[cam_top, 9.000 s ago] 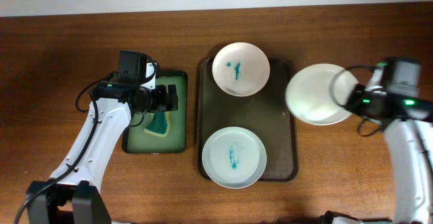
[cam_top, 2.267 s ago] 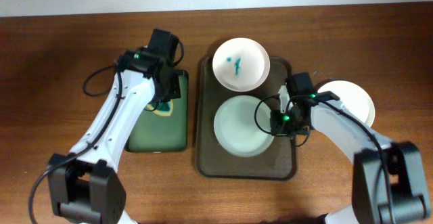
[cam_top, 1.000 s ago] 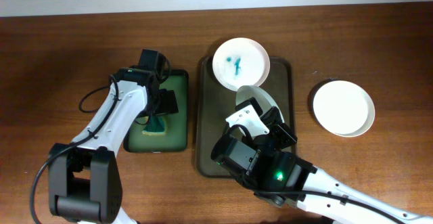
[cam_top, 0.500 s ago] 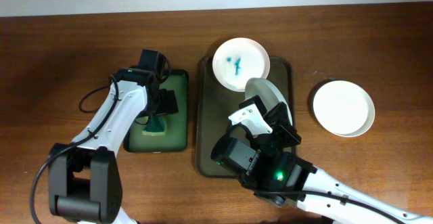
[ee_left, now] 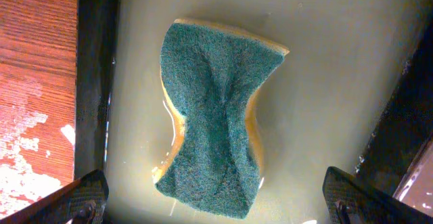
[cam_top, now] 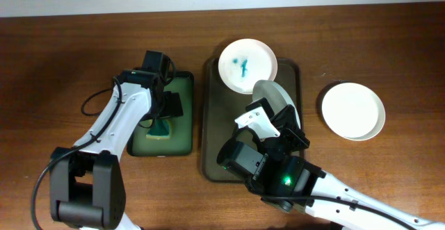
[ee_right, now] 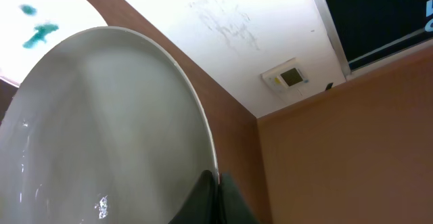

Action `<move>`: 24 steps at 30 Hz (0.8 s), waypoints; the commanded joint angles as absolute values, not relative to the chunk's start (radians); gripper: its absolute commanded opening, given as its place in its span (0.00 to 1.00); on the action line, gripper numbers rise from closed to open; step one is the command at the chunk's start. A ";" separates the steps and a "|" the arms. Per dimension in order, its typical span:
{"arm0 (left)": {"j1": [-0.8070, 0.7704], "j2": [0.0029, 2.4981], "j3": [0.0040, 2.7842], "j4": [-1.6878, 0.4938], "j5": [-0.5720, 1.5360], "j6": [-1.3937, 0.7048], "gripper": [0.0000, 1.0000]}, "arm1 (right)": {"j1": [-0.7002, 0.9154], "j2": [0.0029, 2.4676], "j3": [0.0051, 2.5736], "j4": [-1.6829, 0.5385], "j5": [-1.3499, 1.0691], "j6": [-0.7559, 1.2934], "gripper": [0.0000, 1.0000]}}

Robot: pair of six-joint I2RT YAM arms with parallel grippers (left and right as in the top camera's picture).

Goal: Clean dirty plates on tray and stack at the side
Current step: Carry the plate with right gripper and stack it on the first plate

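A dirty white plate (cam_top: 247, 65) with teal smears sits at the far end of the dark tray (cam_top: 215, 162). My right gripper (ee_right: 217, 183) is shut on the rim of a clean white plate (cam_top: 276, 99), lifted and tilted steeply above the tray; the plate also fills the right wrist view (ee_right: 101, 129). Another clean white plate (cam_top: 352, 110) rests on the table to the right. My left gripper (ee_left: 215, 214) is open above the green-and-yellow sponge (ee_left: 215, 119), which lies in the green basin (cam_top: 181, 138).
The right arm (cam_top: 278, 174) reaches over the near half of the tray and hides it. The wooden table (cam_top: 69, 63) extends to the left and behind.
Since 2.3 s ago the right gripper has lifted the wiped plate off the tray and tilted it on edge. The left gripper has stayed open over the basin.
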State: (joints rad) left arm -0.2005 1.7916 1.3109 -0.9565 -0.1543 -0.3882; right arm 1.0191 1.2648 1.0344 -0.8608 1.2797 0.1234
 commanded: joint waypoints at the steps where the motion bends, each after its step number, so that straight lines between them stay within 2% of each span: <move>1: -0.198 1.784 1.311 -0.958 -0.154 -0.387 0.99 | 1.027 1.248 1.060 -0.860 1.322 0.127 0.04; 20: -0.198 1.784 1.311 -0.958 -0.154 -0.387 0.99 | 1.026 1.248 1.060 -0.856 1.322 0.129 0.04; 24: -0.198 1.784 1.311 -0.958 -0.154 -0.387 0.99 | 0.946 1.248 1.060 -0.857 1.293 0.288 0.04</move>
